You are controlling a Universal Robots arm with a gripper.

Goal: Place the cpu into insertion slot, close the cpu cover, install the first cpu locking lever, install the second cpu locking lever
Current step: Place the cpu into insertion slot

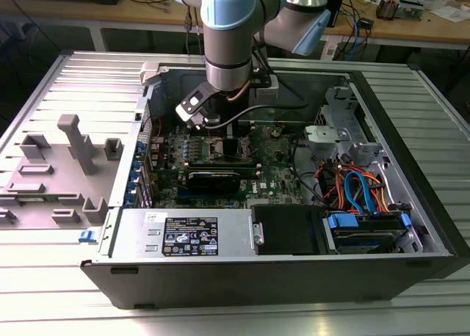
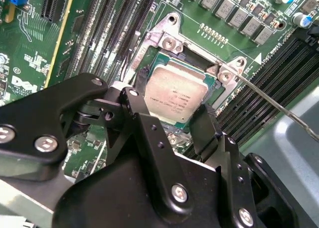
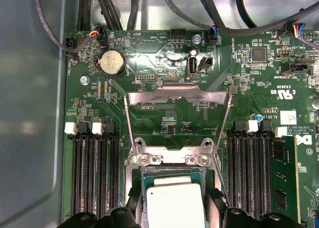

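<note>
Second wrist view: the pincer (image 2: 169,107) grips two opposite edges of the chip (image 2: 174,88), which sits squarely beneath it, level and within the rim of the socket (image 2: 164,39) on the green board. In the first wrist view, the cover frame (image 3: 177,92) stands swung open beyond the socket's hinge side, on the far side of the chip from the pincer.

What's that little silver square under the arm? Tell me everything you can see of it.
The cpu is a flat square chip: matte silvery metal top with small print, thin green rim. It sits over the insertion slot, whose cpu cover is swung open. The tool straddles it, black fingers against two opposite edges. Whether it is fully seated is unclear.
</note>
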